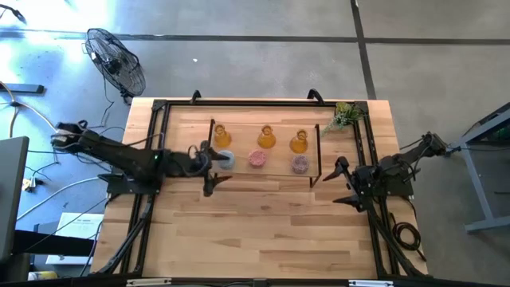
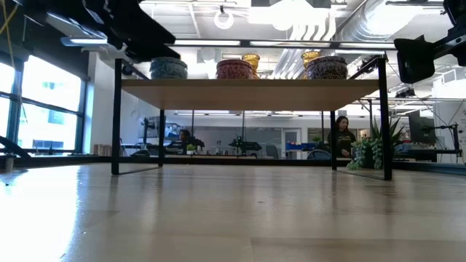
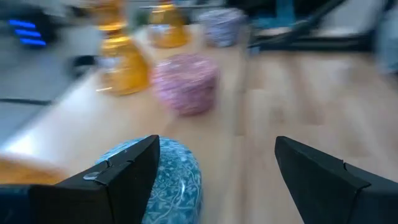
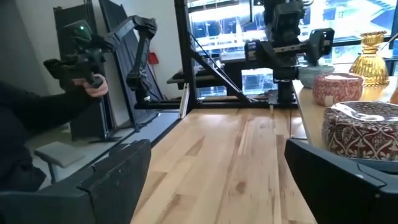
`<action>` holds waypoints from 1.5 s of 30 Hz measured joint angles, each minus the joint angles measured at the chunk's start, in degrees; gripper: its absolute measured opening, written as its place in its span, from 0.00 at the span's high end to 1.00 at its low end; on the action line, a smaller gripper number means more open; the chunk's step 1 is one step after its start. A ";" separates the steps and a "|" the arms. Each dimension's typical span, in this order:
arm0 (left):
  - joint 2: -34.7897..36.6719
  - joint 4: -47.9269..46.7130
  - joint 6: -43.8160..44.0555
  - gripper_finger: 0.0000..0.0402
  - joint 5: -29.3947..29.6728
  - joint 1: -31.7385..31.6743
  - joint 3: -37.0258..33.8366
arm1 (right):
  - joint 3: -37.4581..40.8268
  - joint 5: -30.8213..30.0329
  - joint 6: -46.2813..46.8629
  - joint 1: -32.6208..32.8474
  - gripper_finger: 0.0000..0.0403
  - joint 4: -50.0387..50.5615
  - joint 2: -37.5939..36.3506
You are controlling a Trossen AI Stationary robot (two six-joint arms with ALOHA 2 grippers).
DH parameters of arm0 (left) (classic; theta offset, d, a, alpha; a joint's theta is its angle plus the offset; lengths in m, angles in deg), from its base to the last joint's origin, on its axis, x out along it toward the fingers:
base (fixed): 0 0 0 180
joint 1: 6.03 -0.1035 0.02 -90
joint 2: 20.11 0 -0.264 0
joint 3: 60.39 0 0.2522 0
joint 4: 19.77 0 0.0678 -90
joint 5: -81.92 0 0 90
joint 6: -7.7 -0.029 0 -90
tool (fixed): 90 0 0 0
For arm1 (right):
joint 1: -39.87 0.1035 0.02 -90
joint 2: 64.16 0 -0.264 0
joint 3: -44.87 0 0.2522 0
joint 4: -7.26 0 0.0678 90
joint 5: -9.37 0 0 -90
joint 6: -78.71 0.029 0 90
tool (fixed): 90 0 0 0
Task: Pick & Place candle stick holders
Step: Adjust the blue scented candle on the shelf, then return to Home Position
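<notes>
Left hand (image 1: 209,162): gaping wide beside the blue holder (image 3: 166,180).
Right hand (image 1: 341,183): waiting wide open.

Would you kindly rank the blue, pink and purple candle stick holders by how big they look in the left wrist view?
1. Blue holder, partly hidden behind the left jaws.
2. Pink holder.
3. Purple holder.
That order follows their nearness to the camera, so it does not settle their true sizes.

The floor (image 1: 263,56) is grey concrete, and 1 black fan (image 1: 116,60) stands on it beside the wooden table (image 1: 263,231). Behind are large windows (image 2: 44,109), white ceiling pipes (image 2: 364,22) and 1 round lamp (image 2: 223,17).
</notes>
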 joint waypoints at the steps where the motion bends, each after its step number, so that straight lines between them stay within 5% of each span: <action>1: 0.06 0.49 0.05 0.21 -5.64 -2.03 0.01 | -0.01 0.02 0.01 -0.19 0.09 0.07 0.00; 4: 0.08 1.13 -0.03 0.21 -16.87 -5.88 -0.09 | -0.03 0.08 0.02 -0.60 0.09 0.52 0.00; 7: 0.34 3.36 -0.47 0.21 -18.93 -6.10 -1.47 | -0.07 0.21 0.02 -0.69 0.09 0.80 0.00; 15: 4.51 1.73 -4.94 0.29 -3.33 -2.41 -1.94 | -0.09 0.93 -0.02 -0.86 0.09 1.11 0.02; 25: 8.44 2.95 -8.64 0.37 -2.75 0.42 -1.94 | -0.09 1.14 -0.13 -0.84 0.09 1.42 0.10; 34: 22.02 -10.32 -8.44 0.38 9.29 10.56 -1.98 | -0.04 2.27 0.42 -0.83 0.09 1.62 0.13; 39: 28.56 -7.95 -7.48 0.38 8.17 13.47 -8.03 | -0.02 2.24 0.35 -0.84 0.09 1.60 0.13; 45: 35.49 5.68 -6.97 0.38 5.66 13.68 -20.62 | -0.02 2.20 0.39 -0.84 0.09 1.58 0.13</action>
